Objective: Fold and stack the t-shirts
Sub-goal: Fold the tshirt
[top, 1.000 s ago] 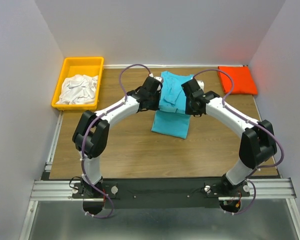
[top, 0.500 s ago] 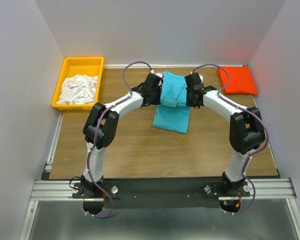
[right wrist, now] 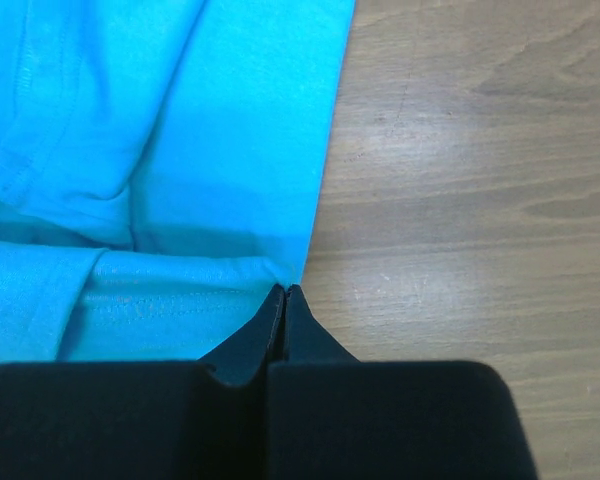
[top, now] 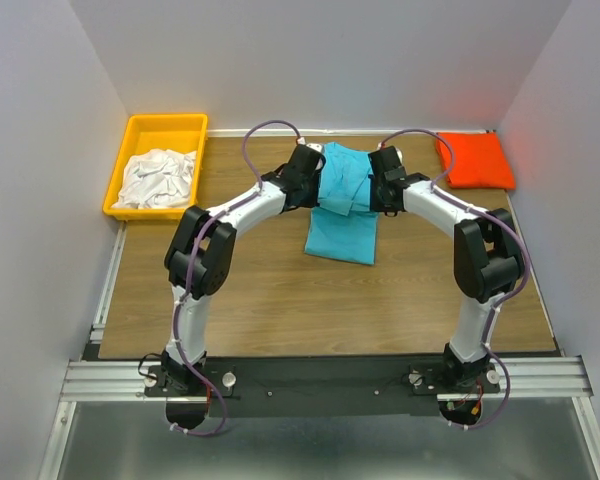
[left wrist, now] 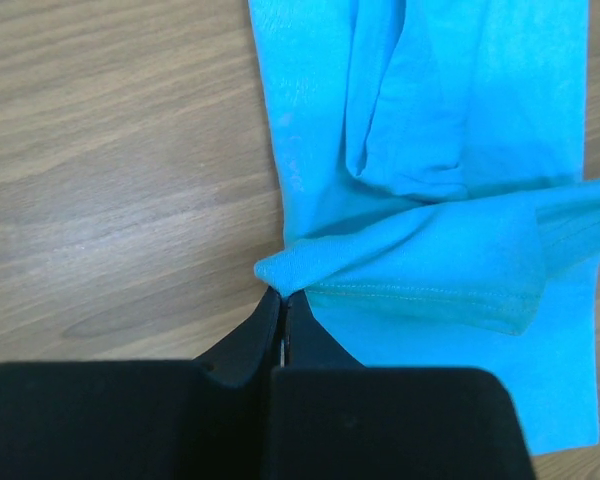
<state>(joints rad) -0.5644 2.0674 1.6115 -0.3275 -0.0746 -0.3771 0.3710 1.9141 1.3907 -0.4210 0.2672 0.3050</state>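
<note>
The turquoise-blue t-shirt (top: 344, 200) lies at the middle back of the table, partly folded lengthwise. My left gripper (top: 311, 188) is shut on its left edge, pinching a cloth corner (left wrist: 280, 270) at the fingertips. My right gripper (top: 380, 190) is shut on its right edge (right wrist: 290, 270). The shirt's near part is lifted and doubled over the far part. The orange-red t-shirt (top: 474, 160) lies folded at the back right. White cloth shirts (top: 157, 178) lie crumpled in the yellow bin (top: 162, 128) at the back left.
Grey walls close in the table on the left, back and right. Bare wood (top: 280, 290) lies between the blue shirt and the arm bases. The metal rail (top: 320, 375) runs along the near edge.
Both grippers have carried the blue shirt's held edge farther back, and both arms have stretched out. The shirt's near end has slid slightly away from me.
</note>
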